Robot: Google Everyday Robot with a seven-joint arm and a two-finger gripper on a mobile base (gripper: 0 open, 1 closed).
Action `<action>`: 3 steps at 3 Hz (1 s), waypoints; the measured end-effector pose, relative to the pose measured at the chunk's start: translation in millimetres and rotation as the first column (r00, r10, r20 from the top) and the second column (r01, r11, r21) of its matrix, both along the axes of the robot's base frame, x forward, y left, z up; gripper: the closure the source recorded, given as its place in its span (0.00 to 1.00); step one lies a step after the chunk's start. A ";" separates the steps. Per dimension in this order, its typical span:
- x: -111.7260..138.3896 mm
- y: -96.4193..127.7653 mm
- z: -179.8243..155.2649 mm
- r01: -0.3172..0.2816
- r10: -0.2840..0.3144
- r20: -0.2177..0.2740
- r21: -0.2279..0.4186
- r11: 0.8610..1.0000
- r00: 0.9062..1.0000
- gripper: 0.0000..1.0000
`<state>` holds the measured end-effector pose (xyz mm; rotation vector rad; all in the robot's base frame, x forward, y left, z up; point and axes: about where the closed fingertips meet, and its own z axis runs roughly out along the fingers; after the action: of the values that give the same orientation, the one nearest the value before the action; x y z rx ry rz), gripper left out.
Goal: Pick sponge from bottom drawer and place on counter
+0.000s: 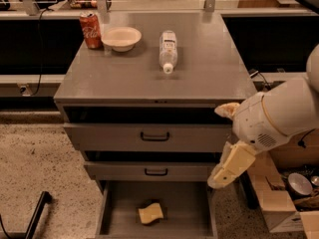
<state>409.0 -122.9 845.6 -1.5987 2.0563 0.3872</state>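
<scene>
A speckled stone floor (35,158) lies at the far left, with a dark bar (31,218) slanting across its lower corner. Next comes a grey metal cabinet with a smooth, flat, square counter (124,78). At the counter's back left stands a red cola can (90,30), upright. Just to its right is a shallow, round, pale cream bowl (121,38). Two upper drawers (154,136) with dark handles are partly pulled out.

Below them the bottom drawer (114,208) is fully open, a wide shallow tray with a plain grey floor. The sponge (150,213) lies flat on that floor, near the middle. It is a small, soft, pale yellow block with a pinched, wavy outline. Its long axis runs roughly left to right, with the right end tilted slightly toward the back of the drawer.

On the counter, right of the bowl, a clear plastic bottle (168,51) with a white label lies on its side, its long axis running front to back and its cap pointing to the front edge.

At the right the robot's hand (225,144) hangs beside the cabinet's right edge, level with the upper drawers and well apart from the sponge. It is released and empty, its cream fingers (232,166) spread wide. Behind it sit cardboard boxes (271,203).
</scene>
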 end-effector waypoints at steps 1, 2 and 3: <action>-10.9 26.1 -48.2 -0.071 0.071 0.010 0.111 0.991 0.997 0.00; -29.3 46.7 -125.4 -0.140 0.136 0.046 0.132 0.981 0.990 0.00; -21.3 43.4 -166.9 -0.134 0.124 0.067 0.191 0.972 0.990 0.00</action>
<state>387.6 -79.4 678.7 -1.6090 1.8181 0.5667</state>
